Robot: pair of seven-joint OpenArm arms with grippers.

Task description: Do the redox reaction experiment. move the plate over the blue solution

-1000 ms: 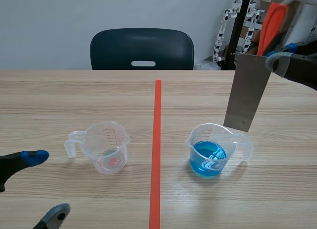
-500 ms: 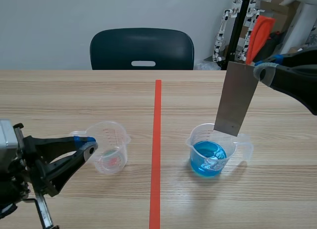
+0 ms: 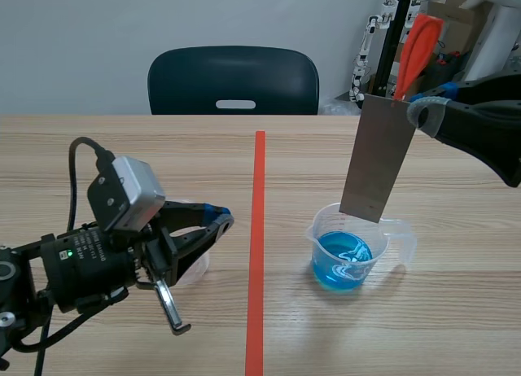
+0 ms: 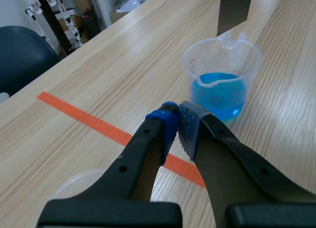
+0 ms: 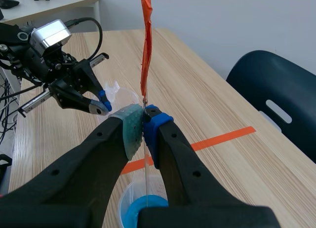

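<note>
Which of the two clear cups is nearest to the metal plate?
The cup with blue liquid; the plate hangs just above its rim. The other cup, by the left gripper, has none.

A wooden table (image 3: 122, 156) carries a measuring cup of blue solution (image 3: 348, 252) and, well apart, a second clear cup (image 4: 66, 188).

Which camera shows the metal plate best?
The scene view: the plate shows its whole face, hanging from the right gripper above the cup of blue liquid. The left wrist view catches only its lower end; the right wrist view sees it edge-on, a thin line between the fingers.
</note>
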